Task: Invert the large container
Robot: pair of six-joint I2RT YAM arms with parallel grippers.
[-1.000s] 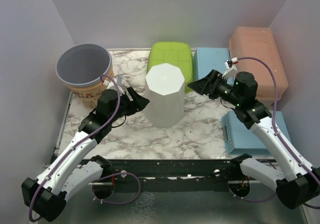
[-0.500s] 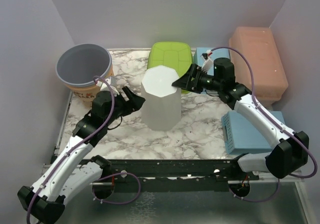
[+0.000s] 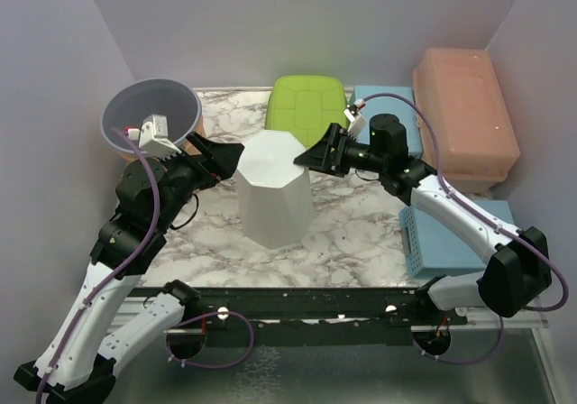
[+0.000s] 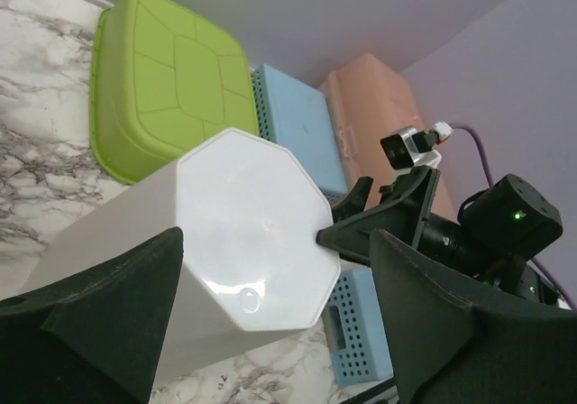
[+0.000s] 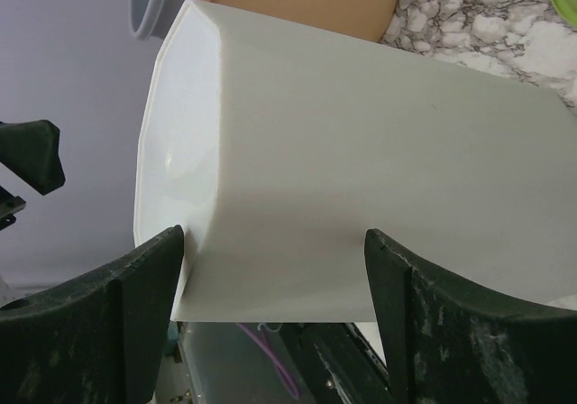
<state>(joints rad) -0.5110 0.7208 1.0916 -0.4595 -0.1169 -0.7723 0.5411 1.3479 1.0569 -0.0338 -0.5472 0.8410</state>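
While several tubs are ranged along its far and right edges, the marbled bench carries the large container at its middle. The container is white and eight-sided, with a closed end turned up and the body seemingly leaned a little leftward. The left pincer is held wide open well above the upper left edge, with nothing gripped. The right pincer is likewise spread and empty, one tip touching the upper right rim. The tipping step is judged barely begun. Next, a leftward push at the rim is called for, with the fall checked from the left.
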